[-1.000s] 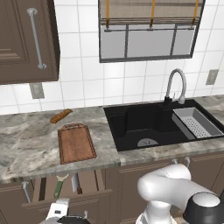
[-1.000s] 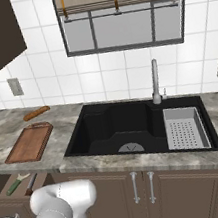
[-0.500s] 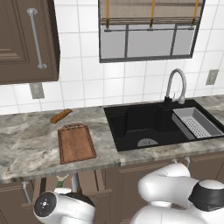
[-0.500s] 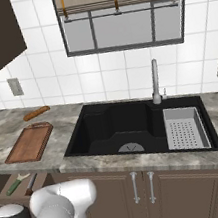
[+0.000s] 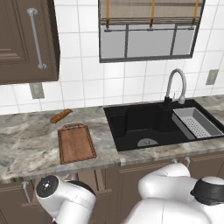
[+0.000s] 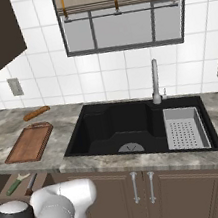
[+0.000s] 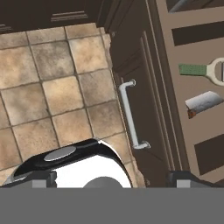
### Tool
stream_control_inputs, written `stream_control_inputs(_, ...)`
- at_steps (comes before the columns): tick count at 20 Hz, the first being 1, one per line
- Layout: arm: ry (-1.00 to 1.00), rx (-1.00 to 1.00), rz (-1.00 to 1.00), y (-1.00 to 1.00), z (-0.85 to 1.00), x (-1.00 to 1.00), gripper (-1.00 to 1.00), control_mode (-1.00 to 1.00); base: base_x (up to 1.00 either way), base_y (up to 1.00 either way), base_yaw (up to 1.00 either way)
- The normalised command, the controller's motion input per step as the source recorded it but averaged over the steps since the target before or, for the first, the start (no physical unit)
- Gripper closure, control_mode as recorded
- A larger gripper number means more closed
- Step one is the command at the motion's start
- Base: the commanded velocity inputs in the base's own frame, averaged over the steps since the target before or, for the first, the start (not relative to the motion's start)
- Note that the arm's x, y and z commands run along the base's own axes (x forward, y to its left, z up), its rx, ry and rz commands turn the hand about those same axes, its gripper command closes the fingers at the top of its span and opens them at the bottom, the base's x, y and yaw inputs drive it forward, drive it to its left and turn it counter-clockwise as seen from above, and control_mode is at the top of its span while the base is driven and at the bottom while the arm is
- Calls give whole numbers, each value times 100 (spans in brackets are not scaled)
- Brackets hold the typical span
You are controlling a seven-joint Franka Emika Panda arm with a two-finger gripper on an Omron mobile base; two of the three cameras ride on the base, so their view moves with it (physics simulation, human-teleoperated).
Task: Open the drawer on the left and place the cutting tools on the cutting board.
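The drawer (image 7: 192, 87) already stands pulled out, so the first part of my job looks done. In my hand view its panelled front with the silver bar handle (image 7: 130, 114) runs down the middle, and the open compartments lie toward three o'clock of that handle. In them I see the green-handled peeler (image 7: 205, 70), and just below it, toward five o'clock, the pale flat bladed tool (image 7: 204, 103). Both cutting tools lie loose in the drawer, apart from each other, and nothing has gone up to the cutting board (image 5: 76, 143) yet.

My gripper (image 7: 109, 177) is spread wide and holds nothing; its dark tips sit low in the hand view, over the tiled floor (image 7: 48, 87) and the drawer front, well apart from either tool.

From the right base view, the peeler (image 6: 15, 184) and bladed tool (image 6: 31, 182) lie in the open drawer below the tabletop (image 6: 59, 158) edge. The board rests bare on the tabletop at about nine o'clock from the black sink (image 5: 148, 127), with a bread stick (image 5: 61, 116) just beyond it at eleven o'clock.

What remains, as I judge it: reach into the drawer, pick up each tool in turn and set both on the board.
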Motion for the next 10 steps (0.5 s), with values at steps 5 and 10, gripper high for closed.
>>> stream_control_inputs(5,11,0,0,-2,8,13,-100,-100,0,0,0)
stream_control_inputs(10,11,0,0,-4,0,28,-100,-100,0,0,0)
